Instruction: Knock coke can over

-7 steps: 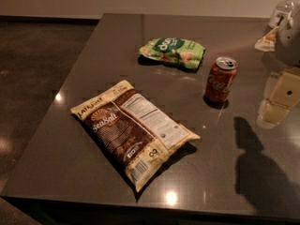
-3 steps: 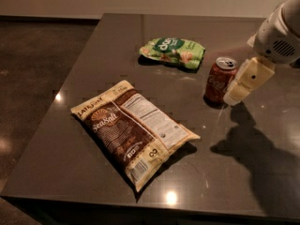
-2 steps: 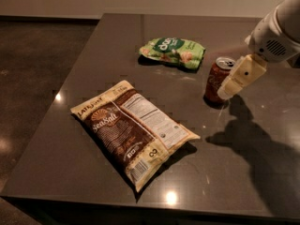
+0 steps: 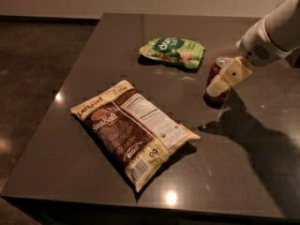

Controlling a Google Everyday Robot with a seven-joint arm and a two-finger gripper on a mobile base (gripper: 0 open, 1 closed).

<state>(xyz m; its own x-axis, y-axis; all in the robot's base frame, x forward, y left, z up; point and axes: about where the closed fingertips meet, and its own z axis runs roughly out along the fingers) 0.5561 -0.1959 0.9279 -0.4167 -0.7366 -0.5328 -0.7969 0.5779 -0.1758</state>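
The coke can (image 4: 215, 74), small and red with a silver top, stands upright on the dark table (image 4: 93, 60) at the right of middle. My gripper (image 4: 221, 81) comes in from the upper right on a white arm. Its cream-coloured fingers lie across the front of the can and cover most of its right side. The can's left edge and top rim still show.
A large brown chip bag (image 4: 131, 130) lies flat at the centre front. A green snack bag (image 4: 173, 51) lies behind, left of the can. The table's left edge drops to a dark floor (image 4: 33, 69).
My gripper has moved left and down from the right side until it overlaps the can. The can stays upright in the same place. The bags have not moved.
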